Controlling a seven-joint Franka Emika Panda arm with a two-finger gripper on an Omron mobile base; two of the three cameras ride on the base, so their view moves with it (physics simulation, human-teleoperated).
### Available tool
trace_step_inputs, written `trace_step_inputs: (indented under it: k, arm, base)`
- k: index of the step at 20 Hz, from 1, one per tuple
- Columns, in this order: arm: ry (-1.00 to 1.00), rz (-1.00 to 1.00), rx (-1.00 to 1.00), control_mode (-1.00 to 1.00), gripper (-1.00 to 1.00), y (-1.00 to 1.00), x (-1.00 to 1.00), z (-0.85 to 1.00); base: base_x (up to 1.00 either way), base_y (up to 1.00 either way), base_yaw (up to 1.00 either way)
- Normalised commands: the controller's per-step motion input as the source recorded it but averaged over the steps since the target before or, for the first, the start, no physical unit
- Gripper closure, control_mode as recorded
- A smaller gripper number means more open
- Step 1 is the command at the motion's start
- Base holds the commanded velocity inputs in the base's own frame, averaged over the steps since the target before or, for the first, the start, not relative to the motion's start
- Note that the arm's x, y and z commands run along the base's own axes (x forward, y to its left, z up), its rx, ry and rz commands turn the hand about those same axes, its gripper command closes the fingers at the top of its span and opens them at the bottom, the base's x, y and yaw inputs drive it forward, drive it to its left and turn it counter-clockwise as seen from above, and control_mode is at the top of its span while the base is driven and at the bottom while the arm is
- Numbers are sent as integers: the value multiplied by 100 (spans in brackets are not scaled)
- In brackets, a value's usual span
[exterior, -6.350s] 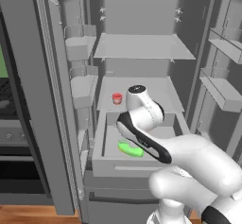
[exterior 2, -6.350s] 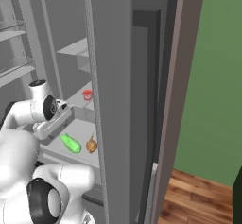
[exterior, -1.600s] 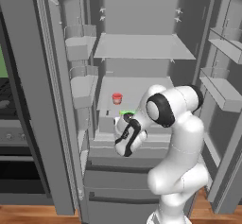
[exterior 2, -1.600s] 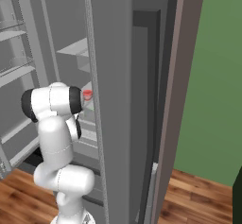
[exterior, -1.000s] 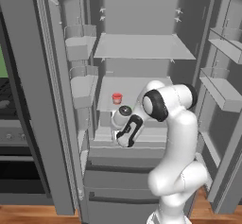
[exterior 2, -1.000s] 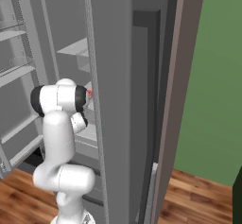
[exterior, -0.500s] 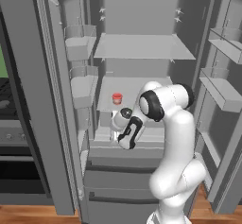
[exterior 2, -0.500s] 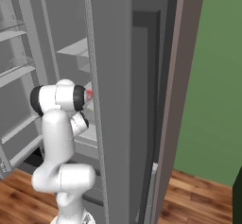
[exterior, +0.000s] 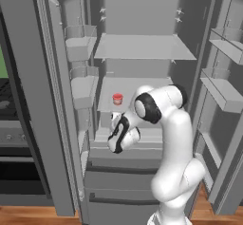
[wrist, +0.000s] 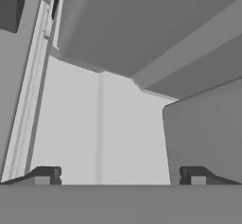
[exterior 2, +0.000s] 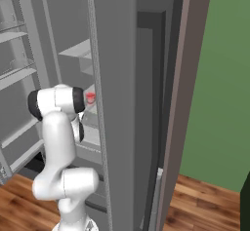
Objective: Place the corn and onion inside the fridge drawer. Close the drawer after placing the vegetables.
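Item: fridge drawer (exterior: 137,141), one. I see it as a wide, shallow light-grey tray with a plain flat front, sitting low in the open fridge under the shelf that carries the red cup (exterior: 117,98). From the left base view it looks nearly or fully pushed in; I cannot tell which, as the arm covers part of its front.

Item: gripper (exterior: 115,135), one. I have it held against the drawer's front, left of centre. In the hand view its two dark fingertips (wrist: 45,176) stand wide apart with nothing between them, facing pale flat panels at close range.

Item: corn, none countable. Item: onion, none countable. I judge both to be inside the drawer, though I cannot confirm it.

Item: red cup, one, upright on the middle shelf, well clear of the gripper.

Handling, my judgement: the drawer is rigid and light and should slide on its rails. The flat front offers little to pinch, so I would push squarely at mid-width to avoid skewing it.
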Motion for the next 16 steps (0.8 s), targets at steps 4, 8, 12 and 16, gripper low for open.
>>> trace_step_inputs:
  k: [4,8,12,16]
  arm:
    - [0,-4,0,-100,-100,0,7,16]
    - [-1,-2,0,-100,-100,0,-37,27]
    - [-3,-2,0,-100,-100,-9,-68,50]
    - [0,-2,0,-100,-100,-24,-78,57]
  base:
    - [0,0,0]
    - [0,0,0]
    - [0,0,0]
    - [0,0,0]
